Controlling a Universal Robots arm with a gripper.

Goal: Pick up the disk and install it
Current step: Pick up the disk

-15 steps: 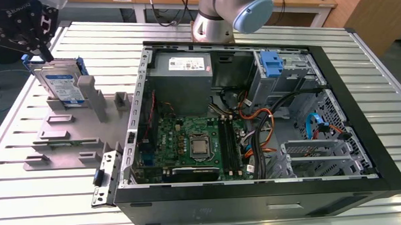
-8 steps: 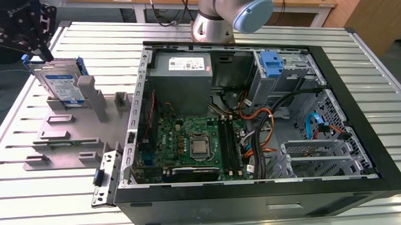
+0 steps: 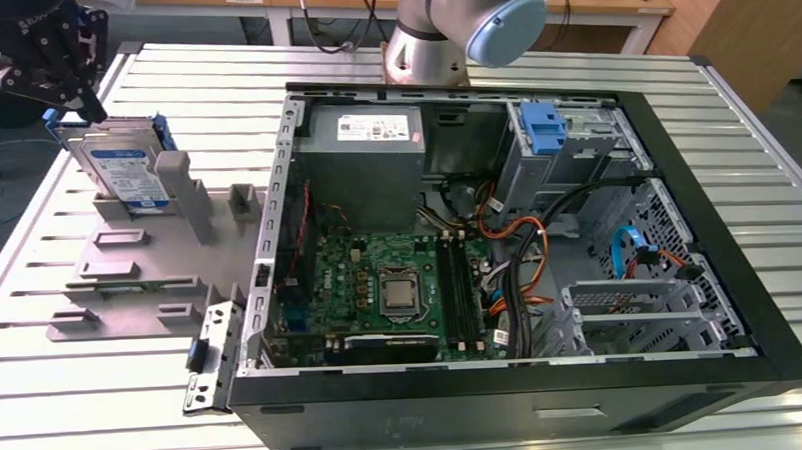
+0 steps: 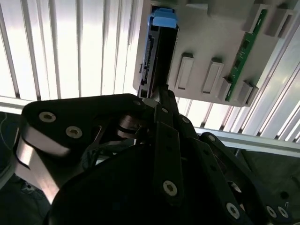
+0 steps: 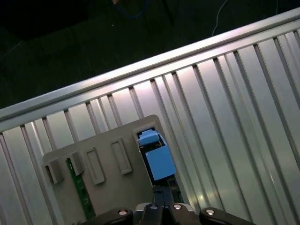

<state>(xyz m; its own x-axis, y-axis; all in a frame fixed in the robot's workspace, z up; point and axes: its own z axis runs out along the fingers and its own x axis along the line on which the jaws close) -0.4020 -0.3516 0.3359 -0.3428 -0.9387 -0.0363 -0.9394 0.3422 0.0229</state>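
The disk, a silver drive in a blue carrier, stands on edge in a slot of the grey holder at the exterior view's left. My gripper is directly over its far upper corner, fingers closed on the disk's top edge. In the second wrist view the fingers meet on the disk's near end, whose blue tab shows at the far end. In the first wrist view the blue carrier runs out from my gripper.
An open computer case lies at the exterior view's right, with a grey power supply and a blue-clipped drive cage at its back. A green memory stick sits in the holder. The slatted metal table surrounds everything.
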